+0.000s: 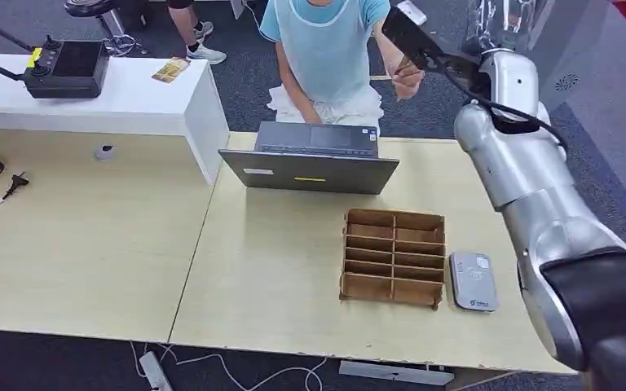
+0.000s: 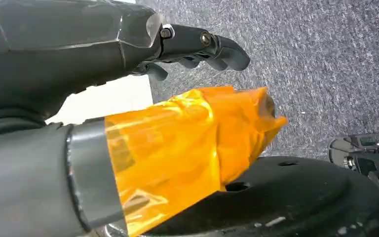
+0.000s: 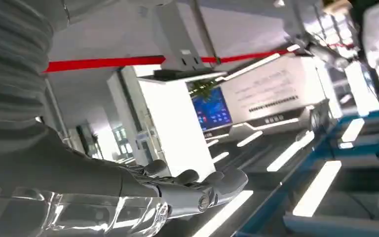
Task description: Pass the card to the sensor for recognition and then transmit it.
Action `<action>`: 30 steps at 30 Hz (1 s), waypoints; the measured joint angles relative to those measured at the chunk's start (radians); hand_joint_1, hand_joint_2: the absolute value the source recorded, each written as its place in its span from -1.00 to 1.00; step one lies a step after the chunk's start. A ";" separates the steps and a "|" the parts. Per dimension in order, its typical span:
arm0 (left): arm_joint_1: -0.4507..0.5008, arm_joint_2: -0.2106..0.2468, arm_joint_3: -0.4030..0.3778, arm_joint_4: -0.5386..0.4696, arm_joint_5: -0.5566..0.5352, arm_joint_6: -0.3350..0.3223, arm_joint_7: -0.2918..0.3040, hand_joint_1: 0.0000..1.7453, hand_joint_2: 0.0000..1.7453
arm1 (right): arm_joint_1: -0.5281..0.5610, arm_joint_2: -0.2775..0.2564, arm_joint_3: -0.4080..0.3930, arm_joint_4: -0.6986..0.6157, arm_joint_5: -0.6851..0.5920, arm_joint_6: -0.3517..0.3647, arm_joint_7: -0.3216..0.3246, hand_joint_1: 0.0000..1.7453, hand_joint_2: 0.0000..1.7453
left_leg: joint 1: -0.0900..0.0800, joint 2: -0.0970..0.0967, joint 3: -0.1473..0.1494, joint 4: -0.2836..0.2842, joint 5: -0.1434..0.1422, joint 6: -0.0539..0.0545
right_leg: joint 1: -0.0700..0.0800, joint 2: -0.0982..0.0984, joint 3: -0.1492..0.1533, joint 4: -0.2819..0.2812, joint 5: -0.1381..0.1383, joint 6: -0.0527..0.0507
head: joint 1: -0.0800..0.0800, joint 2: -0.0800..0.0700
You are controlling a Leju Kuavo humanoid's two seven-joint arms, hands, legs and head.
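Beside right robot hand [image 1: 421, 42], person's hand [image 1: 407, 77] holds card [image 1: 381, 77].

Wide bare tabletop [image 1: 277, 269] seen left of organizer [image 1: 393, 257]. Sensor [image 1: 473, 281] flanked closely by organizer. Far edge blocked by open laptop [image 1: 314, 159] and person [image 1: 326, 53] behind it.
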 joint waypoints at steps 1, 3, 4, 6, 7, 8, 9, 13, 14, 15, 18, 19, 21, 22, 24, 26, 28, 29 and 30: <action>0.000 0.000 0.000 0.000 0.003 0.001 0.000 -1.00 -1.00 | 0.007 -0.005 -0.009 -0.025 -0.022 -0.003 -0.010 -1.00 1.00 | 0.000 0.000 0.000 0.000 0.000 0.000 | 0.000 0.000 0.000 0.000 0.000 0.000 | 0.000 0.000; 0.001 0.000 0.000 0.000 0.009 0.005 0.003 -1.00 -1.00 | 0.035 -0.015 -0.040 -0.094 -0.105 -0.010 -0.042 -1.00 1.00 | 0.000 0.000 0.000 0.000 0.000 0.000 | 0.000 0.000 0.000 0.000 0.000 0.000 | 0.000 0.000; 0.001 0.000 0.000 0.000 0.013 0.010 0.006 -1.00 -1.00 | 0.053 -0.018 -0.059 -0.132 -0.161 -0.007 -0.062 -1.00 1.00 | 0.000 0.000 0.000 0.000 0.000 0.000 | 0.000 0.000 0.000 0.000 0.000 0.000 | 0.000 0.000; 0.001 0.000 0.002 0.000 0.023 0.013 0.008 -1.00 -1.00 | 0.096 -0.023 -0.093 -0.206 -0.277 0.018 -0.101 -1.00 1.00 | 0.000 0.000 0.000 0.000 0.000 0.000 | 0.000 0.000 0.000 0.000 0.000 0.000 | 0.000 0.000; 0.001 0.000 0.003 0.000 0.028 0.015 0.008 -1.00 -1.00 | 0.119 -0.026 -0.108 -0.243 -0.341 0.038 -0.121 -1.00 1.00 | 0.000 0.000 0.000 0.000 0.000 0.000 | 0.000 0.000 0.000 0.000 0.000 0.000 | 0.000 0.000; 0.002 0.000 0.004 0.000 0.032 0.017 0.008 -1.00 -1.00 | 0.145 -0.030 -0.125 -0.285 -0.408 0.056 -0.140 -1.00 1.00 | 0.000 0.000 0.000 0.000 0.000 0.000 | 0.000 0.000 0.000 0.000 0.000 0.000 | 0.000 0.000; 0.002 0.000 0.005 0.000 0.036 0.018 0.008 -1.00 -1.00 | 0.169 -0.035 -0.139 -0.321 -0.452 0.069 -0.152 -1.00 1.00 | 0.000 0.000 0.000 0.000 0.000 0.000 | 0.000 0.000 0.000 0.000 0.000 0.000 | 0.000 0.000; 0.002 0.000 0.020 0.000 0.060 0.028 0.007 -1.00 -1.00 | 0.263 -0.058 -0.184 -0.454 -0.659 0.134 -0.206 -1.00 1.00 | 0.000 0.000 0.000 0.000 0.000 0.000 | 0.000 0.000 0.000 0.000 0.000 0.000 | 0.000 0.000; 0.002 -0.001 0.023 0.000 0.066 0.030 0.005 -1.00 -1.00 | 0.284 -0.066 -0.192 -0.479 -0.700 0.149 -0.216 -1.00 1.00 | 0.000 0.000 0.000 0.000 0.000 0.000 | 0.000 -0.001 0.000 0.000 0.000 0.000 | 0.000 0.000; 0.002 -0.001 0.028 0.000 0.071 0.032 0.004 -1.00 -1.00 | 0.307 -0.077 -0.202 -0.507 -0.758 0.171 -0.230 -1.00 1.00 | 0.000 -0.001 0.000 0.000 0.000 0.000 | 0.000 -0.001 0.000 0.000 0.000 0.000 | 0.000 0.000; 0.002 -0.004 0.041 0.000 0.088 0.040 -0.001 -1.00 -1.00 | 0.382 -0.108 -0.233 -0.586 -0.955 0.252 -0.263 -1.00 1.00 | 0.000 0.000 0.000 0.000 -0.001 0.000 | 0.000 0.000 0.000 0.000 0.000 0.000 | 0.000 0.000; 0.002 -0.005 0.046 0.000 0.093 0.043 -0.001 -1.00 -1.00 | 0.408 -0.117 -0.243 -0.609 -1.015 0.279 -0.268 -1.00 1.00 | 0.000 0.000 0.000 0.000 -0.001 0.000 | 0.000 0.000 0.000 -0.001 0.000 0.000 | 0.000 0.000; 0.002 -0.008 0.054 0.000 0.101 0.048 -0.001 -1.00 -1.00 | 0.463 -0.142 -0.263 -0.651 -1.147 0.350 -0.284 -1.00 1.00 | 0.000 -0.001 0.000 0.000 -0.001 0.000 | 0.000 -0.001 0.000 -0.001 0.000 0.000 | 0.000 0.000; 0.002 -0.008 0.057 0.000 0.103 0.048 -0.001 -1.00 -1.00 | 0.491 -0.155 -0.271 -0.671 -1.194 0.376 -0.294 -1.00 1.00 | 0.000 -0.001 0.000 0.000 -0.001 0.001 | 0.000 -0.001 0.000 -0.001 0.000 0.000 | 0.000 0.000; 0.003 -0.009 0.065 0.000 0.110 0.052 -0.003 -1.00 -1.00 | 0.548 -0.186 -0.290 -0.710 -1.263 0.412 -0.316 -1.00 1.00 | 0.000 -0.001 0.000 0.000 -0.001 0.001 | 0.000 -0.002 0.001 -0.001 0.000 0.000 | 0.000 0.000; 0.003 -0.010 0.073 0.000 0.113 0.054 -0.003 -1.00 -1.00 | 0.596 -0.211 -0.308 -0.741 -1.287 0.424 -0.325 -1.00 1.00 | 0.000 -0.001 -0.001 0.000 -0.001 0.001 | 0.000 -0.001 0.000 -0.001 0.000 0.000 | 0.000 0.000; 0.003 -0.010 0.077 0.000 0.114 0.054 -0.003 -1.00 -1.00 | 0.623 -0.227 -0.319 -0.762 -1.291 0.426 -0.327 -1.00 1.00 | 0.000 0.000 0.000 0.000 -0.001 0.001 | 0.000 0.000 0.000 -0.001 0.000 0.000 | 0.000 0.000; 0.003 -0.010 0.078 0.000 0.114 0.054 -0.003 -1.00 -1.00 | 0.631 -0.234 -0.322 -0.770 -1.292 0.427 -0.328 -1.00 1.00 | 0.000 0.000 0.000 0.000 -0.001 0.001 | 0.000 0.000 0.000 -0.001 0.000 0.000 | 0.000 0.000; 0.003 -0.010 0.078 0.000 0.114 0.054 -0.003 -1.00 -1.00 | 0.637 -0.239 -0.323 -0.777 -1.292 0.429 -0.328 -1.00 1.00 | 0.000 0.000 0.000 0.000 -0.001 0.001 | 0.000 0.000 0.000 -0.001 0.000 0.000 | 0.000 0.000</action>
